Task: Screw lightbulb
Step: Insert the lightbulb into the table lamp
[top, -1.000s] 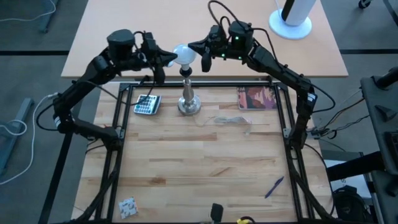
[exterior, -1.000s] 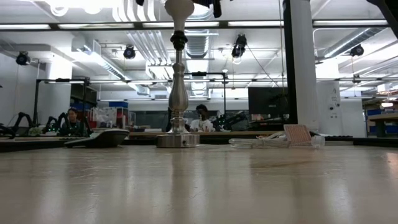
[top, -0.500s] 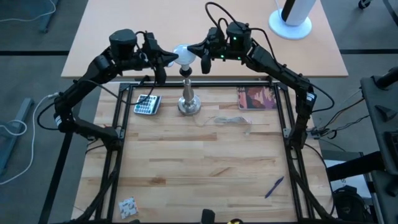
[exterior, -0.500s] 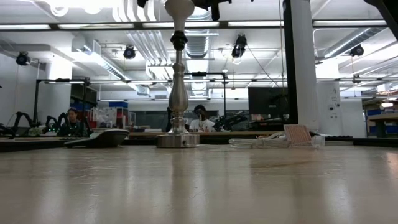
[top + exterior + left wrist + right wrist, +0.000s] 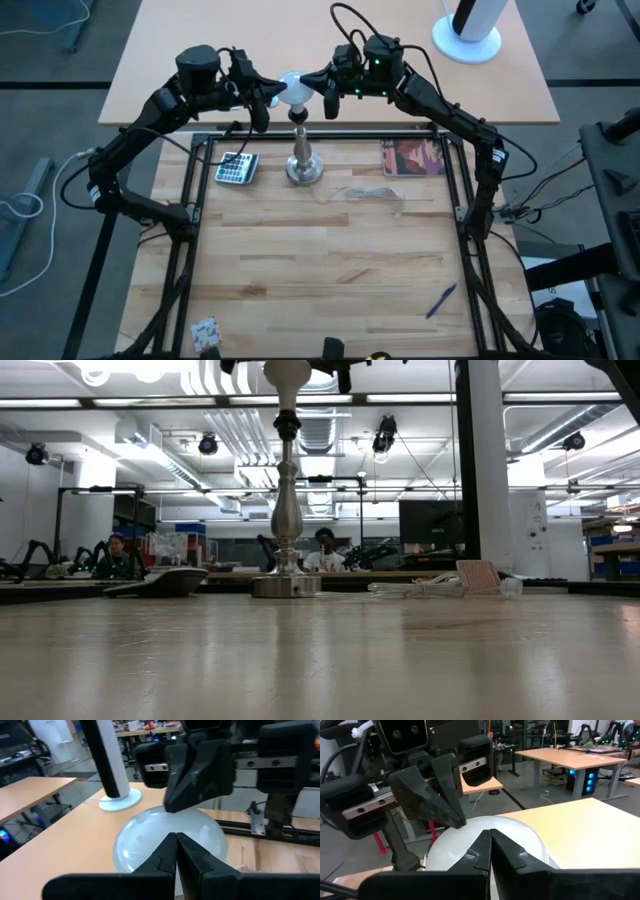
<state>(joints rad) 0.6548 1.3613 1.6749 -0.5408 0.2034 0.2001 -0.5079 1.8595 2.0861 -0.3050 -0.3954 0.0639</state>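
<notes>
Sitting atop the silver stand [image 5: 303, 160] at upper centre, the lightbulb [image 5: 292, 88] is being flanked by the left claw [image 5: 268, 97] and right claw [image 5: 316, 82], both fully closed, holding nothing.

- Lightbulb [image 5: 170, 840]: frosted white glass, smooth, soft sheen.
- Stand [image 5: 303, 160]: polished silver metal, glossy.
- Table [image 5: 330, 260]: pale wood planks, matt.
- Gripper fingers [image 5: 502, 851]: black matt plastic.

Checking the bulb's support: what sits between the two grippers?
The lightbulb, atop the stand, between the left gripper and right gripper, seen in the high view.
</notes>
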